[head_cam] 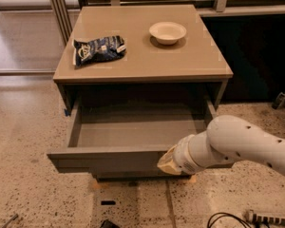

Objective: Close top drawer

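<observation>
Warm, fairly dim indoor light from overhead.
Soft sheen across the cabinet top (142,63) around the bowl (167,32) and chip bag (99,50); deep shadow under its overhang, darkening the far end of the open top drawer (133,133). Near-black at far right beyond the cabinet. Paler, faintly reflective floor (23,46) at far left. Brightly lit white arm (247,146) at near right, with the gripper (167,162) against the drawer's front panel; dark shade just beneath that panel.
</observation>
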